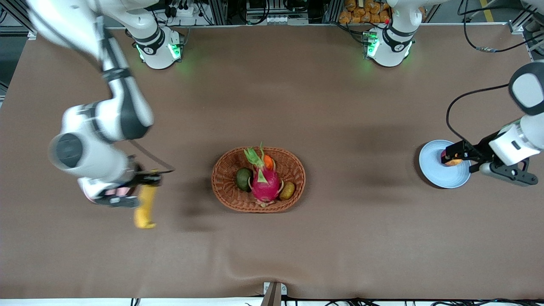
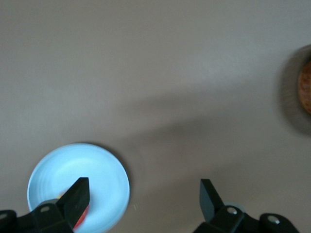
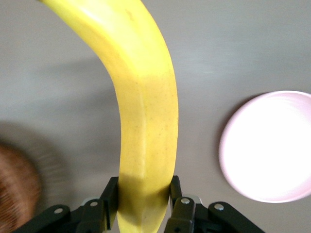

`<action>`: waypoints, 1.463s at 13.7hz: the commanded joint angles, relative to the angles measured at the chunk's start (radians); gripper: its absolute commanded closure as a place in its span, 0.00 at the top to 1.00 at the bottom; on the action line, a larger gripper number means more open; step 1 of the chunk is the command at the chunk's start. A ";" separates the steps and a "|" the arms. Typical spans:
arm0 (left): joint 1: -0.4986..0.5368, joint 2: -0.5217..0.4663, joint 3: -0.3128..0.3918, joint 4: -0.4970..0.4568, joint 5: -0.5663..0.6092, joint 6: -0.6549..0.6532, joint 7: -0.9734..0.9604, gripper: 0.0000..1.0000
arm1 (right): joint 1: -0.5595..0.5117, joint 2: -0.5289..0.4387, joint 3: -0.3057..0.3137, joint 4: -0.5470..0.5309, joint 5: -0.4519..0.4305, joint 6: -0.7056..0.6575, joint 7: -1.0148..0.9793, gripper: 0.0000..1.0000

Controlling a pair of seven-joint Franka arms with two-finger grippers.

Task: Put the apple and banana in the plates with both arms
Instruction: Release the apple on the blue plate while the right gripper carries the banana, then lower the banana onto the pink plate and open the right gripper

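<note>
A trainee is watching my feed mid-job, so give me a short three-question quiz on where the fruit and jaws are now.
1. True or false: the banana, held by the right gripper, lies on the pink plate.
2. What lies on the blue plate? A) the apple B) an avocado C) nothing
3. Fill in: the left gripper has its jaws ____ over the blue plate.
Key: 1 false; 2 A; 3 open.

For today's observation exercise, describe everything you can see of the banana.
The banana is long, curved and plain yellow with smooth, faintly ridged skin and a few tiny specks. The right gripper is shut on one end, its fingers pressing both sides. It hangs in the air over the brown table beside the pink plate, free end toward the front camera.
</note>
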 commanded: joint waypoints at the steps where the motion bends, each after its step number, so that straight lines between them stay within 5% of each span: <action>1: -0.047 -0.045 0.033 0.104 0.098 -0.191 -0.140 1.00 | -0.141 0.003 0.025 -0.040 -0.022 0.001 -0.034 0.00; 7: -0.119 -0.128 0.115 0.140 0.200 -0.291 -0.262 1.00 | -0.266 0.040 0.025 -0.132 -0.026 0.017 -0.131 0.00; 8: -0.115 -0.152 0.129 0.138 0.194 -0.314 -0.263 1.00 | -0.271 0.049 0.025 -0.137 -0.026 0.017 -0.134 0.08; 9: -0.115 -0.172 0.145 0.138 0.195 -0.335 -0.266 1.00 | -0.272 0.051 0.025 -0.149 -0.026 0.018 -0.152 0.36; 10: -0.115 -0.200 0.148 0.138 0.198 -0.358 -0.268 1.00 | -0.277 0.050 0.025 -0.152 -0.026 0.018 -0.166 0.76; 11: -0.113 -0.223 0.148 0.138 0.197 -0.421 -0.274 1.00 | -0.280 0.048 0.025 -0.151 -0.026 0.018 -0.168 1.00; 15: -0.121 -0.292 0.139 0.138 0.201 -0.501 -0.401 1.00 | -0.266 -0.035 0.032 -0.140 -0.026 -0.023 -0.168 1.00; 20: -0.138 -0.255 0.140 0.164 0.204 -0.428 -0.392 1.00 | -0.205 -0.291 0.035 -0.141 -0.022 -0.149 -0.257 1.00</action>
